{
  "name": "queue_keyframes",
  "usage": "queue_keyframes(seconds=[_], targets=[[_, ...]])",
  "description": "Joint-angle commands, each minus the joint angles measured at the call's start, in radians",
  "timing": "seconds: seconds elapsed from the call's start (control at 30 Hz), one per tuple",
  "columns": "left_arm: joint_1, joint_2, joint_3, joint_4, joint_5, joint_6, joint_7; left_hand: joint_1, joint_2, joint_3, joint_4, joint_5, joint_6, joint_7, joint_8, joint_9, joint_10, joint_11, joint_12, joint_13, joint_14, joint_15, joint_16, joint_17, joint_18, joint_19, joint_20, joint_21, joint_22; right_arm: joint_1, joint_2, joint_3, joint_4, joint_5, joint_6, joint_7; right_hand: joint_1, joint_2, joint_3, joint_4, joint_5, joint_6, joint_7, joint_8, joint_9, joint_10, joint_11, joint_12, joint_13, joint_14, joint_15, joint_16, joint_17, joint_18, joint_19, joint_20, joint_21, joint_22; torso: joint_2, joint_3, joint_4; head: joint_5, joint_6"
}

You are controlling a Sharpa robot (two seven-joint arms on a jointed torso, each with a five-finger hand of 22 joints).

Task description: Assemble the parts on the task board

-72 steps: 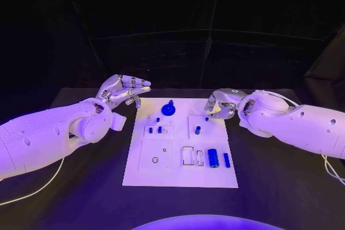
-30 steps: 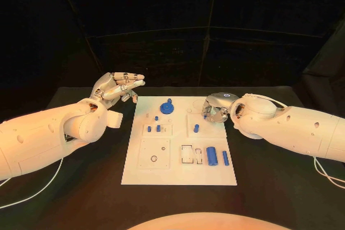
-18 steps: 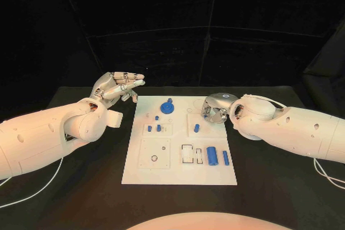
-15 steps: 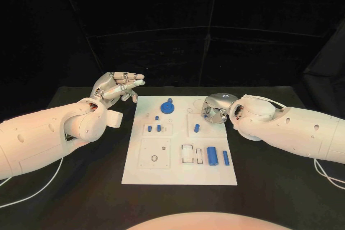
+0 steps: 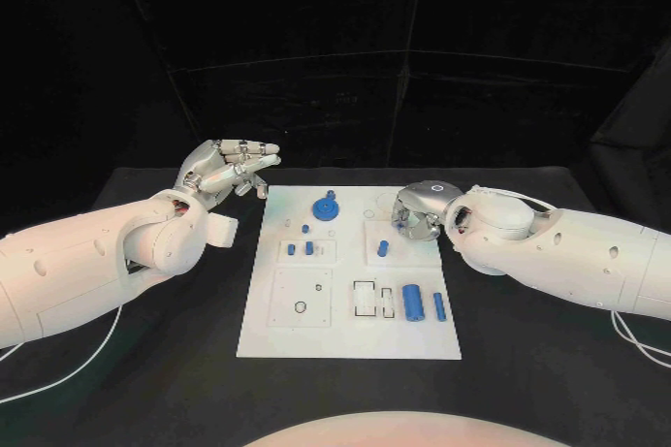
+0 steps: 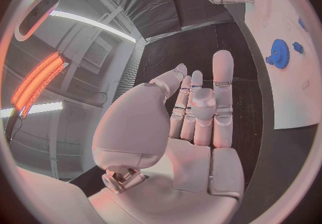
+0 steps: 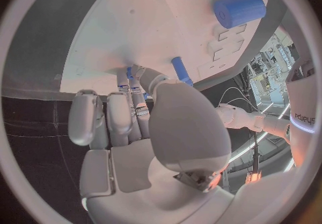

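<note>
Both hands sat at the far end of the task board [image 5: 350, 345].
Near end carried a blue cylinder [image 5: 413, 302]; a blue gear [image 5: 326, 210] lay far. Right hand [image 5: 420, 212] curled at the board's right edge, a small blue peg [image 7: 129, 72] at its fingertips, grip unclear. Left hand [image 5: 224, 169] hovered off the far-left corner, fingers loosely bent, holding nothing.

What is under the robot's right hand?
The right hand hovers over the far right part of the white task board. A small blue peg stands just beside it. Whatever lies directly beneath the palm is covered.
</note>
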Motion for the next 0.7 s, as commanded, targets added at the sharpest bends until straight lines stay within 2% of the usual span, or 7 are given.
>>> queue_keyframes(seconds=[0.03,0.27,0.7], targets=[[0.001,0.000,0.001,0.001,0.005,0.013,0.010,0.007,0.001,0.002,-0.006,0.004,-0.006,0.004,0.000,-0.001,-0.007,0.002,0.005,-0.001,-0.007,0.001,-0.002,-0.001,0.020,-0.008,0.001,-0.003,-0.001,-0.006,0.003,-0.006,0.000,-0.021,0.031,-0.019,0.022,0.009,0.020,-0.011,-0.011,0.016,-0.002,0.005,0.003,0.017,-0.004,0.008,0.001,0.030,-0.008,0.004,-0.001,-0.022,0.016,-0.003,0.017,0.023,0.000,-0.0004,0.0005,-0.001,0.000],[0.001,0.000,0.001,0.001,0.005,0.012,0.009,0.007,0.001,0.002,-0.006,0.004,-0.006,0.004,0.000,-0.001,-0.007,0.002,0.005,-0.001,-0.007,0.001,-0.002,-0.001,0.020,-0.008,0.001,-0.003,-0.001,-0.007,0.004,-0.006,0.002,-0.028,-0.014,-0.030,0.017,0.024,0.046,-0.026,-0.017,0.040,-0.008,0.010,0.006,0.043,-0.010,0.010,0.001,0.029,-0.013,0.000,-0.017,-0.031,0.039,-0.008,0.044,0.061,0.000,-0.0002,0.0011,-0.001,-0.002],[0.001,-0.001,0.001,-0.005,0.005,0.012,0.005,0.009,0.001,0.002,-0.007,0.004,-0.007,0.005,0.000,-0.001,-0.008,0.002,0.006,-0.001,-0.008,0.001,-0.002,-0.002,0.020,-0.008,0.002,-0.004,-0.002,-0.008,-0.016,-0.005,0.039,-0.018,-0.112,-0.015,0.000,0.015,0.045,-0.030,-0.025,0.048,-0.011,0.008,0.008,0.053,-0.014,0.008,0.001,0.029,-0.016,0.002,-0.019,-0.037,0.057,-0.010,0.064,0.089,-0.001,-0.0005,0.0008,0.001,-0.001]])
